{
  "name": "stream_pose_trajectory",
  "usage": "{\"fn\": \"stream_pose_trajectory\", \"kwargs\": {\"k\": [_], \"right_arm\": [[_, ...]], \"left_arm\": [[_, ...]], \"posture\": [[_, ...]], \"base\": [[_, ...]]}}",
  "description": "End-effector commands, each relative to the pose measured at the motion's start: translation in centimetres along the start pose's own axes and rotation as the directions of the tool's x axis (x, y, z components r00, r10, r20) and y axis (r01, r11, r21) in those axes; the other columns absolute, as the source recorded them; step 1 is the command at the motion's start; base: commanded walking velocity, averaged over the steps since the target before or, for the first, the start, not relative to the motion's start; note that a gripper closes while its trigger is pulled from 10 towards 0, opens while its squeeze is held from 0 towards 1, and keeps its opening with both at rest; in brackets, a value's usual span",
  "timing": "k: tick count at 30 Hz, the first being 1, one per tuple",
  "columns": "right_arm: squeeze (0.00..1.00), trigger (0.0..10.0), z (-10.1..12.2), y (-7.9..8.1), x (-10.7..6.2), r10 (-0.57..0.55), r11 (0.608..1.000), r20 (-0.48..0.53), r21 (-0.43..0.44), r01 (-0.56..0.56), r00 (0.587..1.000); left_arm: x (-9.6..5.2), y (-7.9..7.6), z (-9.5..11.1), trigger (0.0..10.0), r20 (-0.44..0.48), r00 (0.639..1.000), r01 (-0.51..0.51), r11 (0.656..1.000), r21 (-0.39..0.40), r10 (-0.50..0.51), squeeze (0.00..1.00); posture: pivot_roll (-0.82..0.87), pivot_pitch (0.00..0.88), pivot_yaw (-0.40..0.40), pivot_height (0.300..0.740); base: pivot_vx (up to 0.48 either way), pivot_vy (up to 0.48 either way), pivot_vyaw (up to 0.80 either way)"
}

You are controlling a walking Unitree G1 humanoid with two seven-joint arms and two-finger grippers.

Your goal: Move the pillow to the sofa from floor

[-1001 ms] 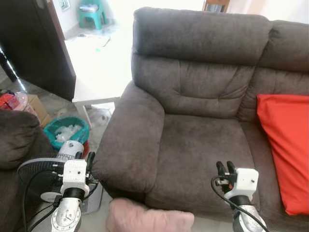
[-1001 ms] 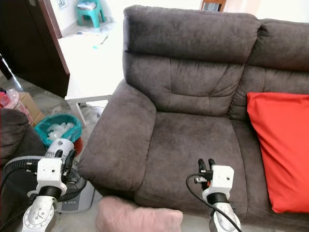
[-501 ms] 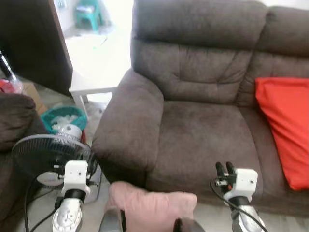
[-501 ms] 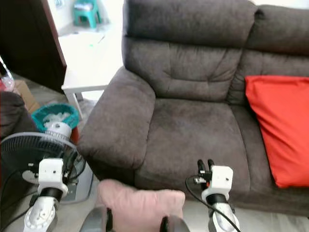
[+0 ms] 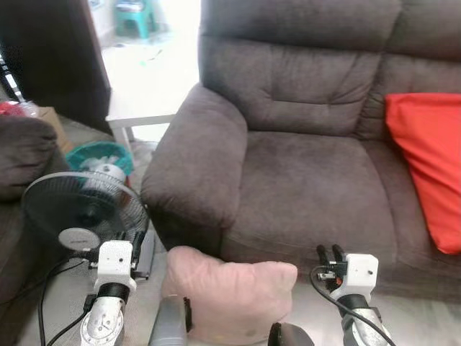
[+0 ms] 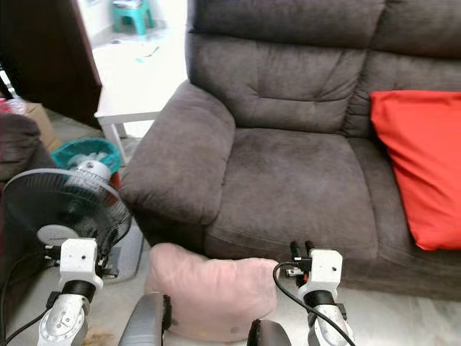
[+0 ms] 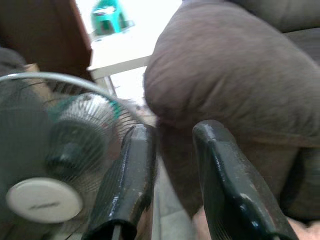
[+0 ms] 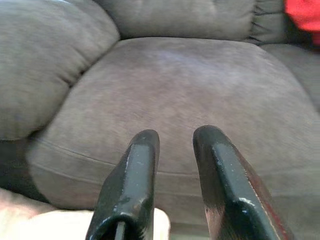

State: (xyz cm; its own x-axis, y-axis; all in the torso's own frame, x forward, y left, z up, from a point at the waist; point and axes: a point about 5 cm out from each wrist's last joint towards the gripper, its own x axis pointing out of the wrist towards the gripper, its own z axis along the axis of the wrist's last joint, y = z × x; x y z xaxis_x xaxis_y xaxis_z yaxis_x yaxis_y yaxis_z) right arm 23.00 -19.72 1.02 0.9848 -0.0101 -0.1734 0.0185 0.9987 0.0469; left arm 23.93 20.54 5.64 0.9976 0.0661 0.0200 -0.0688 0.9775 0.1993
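At the bottom edge of the left eye view our two arms rise from the frame's lower corners, the left gripper at lower left and the right gripper at lower right — in each wrist view the two black fingers stand slightly apart with nothing between them. Between the arms, at the bottom centre of the frame, the pink pillow lies on the floor, pressed against the front of the sofa just below the seat edge; neither of our grippers touches it. To the lower left, just beside our left arm, a standing fan faces us with its round grille. Further up, the dark brown sofa takes the middle of the frame, its armrest at centre left and its seat bare, and a red cushion leans at the right edge. Behind the fan a teal bin sits at left, and beyond it — upper left — we see a white low table and a teal stool.
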Motion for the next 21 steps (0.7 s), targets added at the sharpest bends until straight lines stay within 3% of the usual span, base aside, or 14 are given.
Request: {"fn": "stream_pose_trajectory", "kwargs": {"k": [1,15,21], "right_arm": [[0.0,10.0,-0.28,-0.34,0.07,-0.008,1.0,-0.029,-0.007,0.008,1.0],[0.0,10.0,-0.23,-0.2,0.27,0.013,1.0,-0.029,-0.018,-0.013,0.999],[0.0,10.0,-0.02,-0.07,0.28,0.013,1.0,-0.012,-0.01,-0.013,1.0]], "left_arm": [[0.06,-0.35,-0.08,10.0,-0.004,1.0,0.019,1.0,-0.005,-0.019,0.0],[0.31,-0.39,-0.24,10.0,-0.023,1.0,-0.003,0.999,-0.043,0.002,0.0],[0.29,-0.33,-0.45,10.0,-0.038,0.999,-0.016,0.999,-0.052,0.014,0.0]], "posture": [[0.11,0.05,-0.063,0.614],[0.1,0.046,-0.064,0.531],[0.11,0.049,-0.067,0.522]], "base": [[0.0,0.0,0.0],[0.0,0.0,0.0],[0.0,0.0,0.0]]}}
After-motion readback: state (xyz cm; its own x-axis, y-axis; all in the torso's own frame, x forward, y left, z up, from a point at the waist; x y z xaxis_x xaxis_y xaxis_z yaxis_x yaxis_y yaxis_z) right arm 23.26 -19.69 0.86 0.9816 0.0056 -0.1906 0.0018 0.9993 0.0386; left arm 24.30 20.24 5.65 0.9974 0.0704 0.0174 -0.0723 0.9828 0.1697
